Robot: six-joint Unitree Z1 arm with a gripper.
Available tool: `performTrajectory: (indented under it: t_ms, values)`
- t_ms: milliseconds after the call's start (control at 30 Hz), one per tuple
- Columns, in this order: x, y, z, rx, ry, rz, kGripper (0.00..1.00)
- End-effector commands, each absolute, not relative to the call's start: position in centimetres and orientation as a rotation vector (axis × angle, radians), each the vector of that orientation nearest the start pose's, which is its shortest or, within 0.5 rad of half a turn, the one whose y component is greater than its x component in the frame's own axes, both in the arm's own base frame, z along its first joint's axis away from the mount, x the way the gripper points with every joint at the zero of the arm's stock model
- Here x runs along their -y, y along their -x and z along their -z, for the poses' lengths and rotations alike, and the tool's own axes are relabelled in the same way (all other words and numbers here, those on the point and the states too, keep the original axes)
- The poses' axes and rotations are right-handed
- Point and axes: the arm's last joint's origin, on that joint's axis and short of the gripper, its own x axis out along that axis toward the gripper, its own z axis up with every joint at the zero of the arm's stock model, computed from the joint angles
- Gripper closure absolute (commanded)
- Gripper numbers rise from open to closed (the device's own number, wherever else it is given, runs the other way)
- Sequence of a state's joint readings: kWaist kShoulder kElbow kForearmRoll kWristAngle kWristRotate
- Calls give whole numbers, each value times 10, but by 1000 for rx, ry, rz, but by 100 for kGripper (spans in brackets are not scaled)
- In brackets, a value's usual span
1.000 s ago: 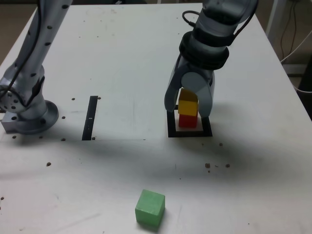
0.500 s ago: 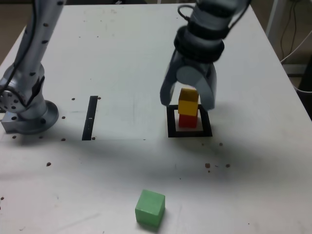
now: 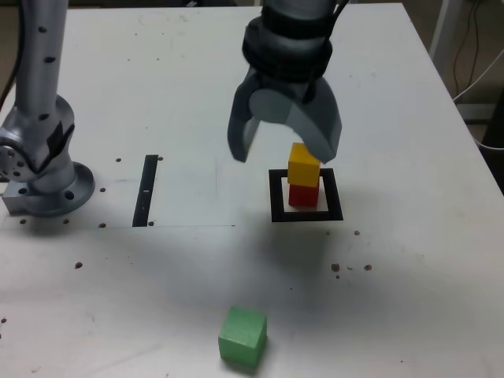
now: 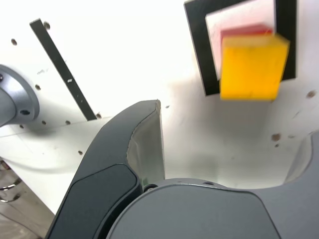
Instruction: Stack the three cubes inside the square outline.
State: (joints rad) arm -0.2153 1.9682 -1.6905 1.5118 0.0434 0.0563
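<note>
The gripper (image 3: pixel 285 151) hangs with jaws spread wide and empty above the yellow cube (image 3: pixel 304 164) stacked on the red cube (image 3: pixel 303 195) inside the square outline (image 3: pixel 306 214), while the green cube (image 3: pixel 242 336) sits near the table's (image 3: pixel 409 283) front edge.

Grey metal arm, round flanged base (image 3: pixel 49 189) with screw holes; black ribbed collar above grey gripper (image 3: pixel 285 153), curved jaws; black cable near collar.

Three cubes: one yellow cube (image 3: pixel 304 164), one red cube (image 3: pixel 303 195), one green cube (image 3: pixel 242 336).
</note>
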Motion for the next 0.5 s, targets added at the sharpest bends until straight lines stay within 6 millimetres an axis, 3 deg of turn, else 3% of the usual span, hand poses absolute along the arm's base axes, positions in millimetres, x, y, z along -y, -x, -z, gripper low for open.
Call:
performTrajectory:
  t_ms: [0,467]
  values:
    - [81,-319,-307,-1773,-284,180,1]
    - [161,-288,-302,-1768,-325,240,1]
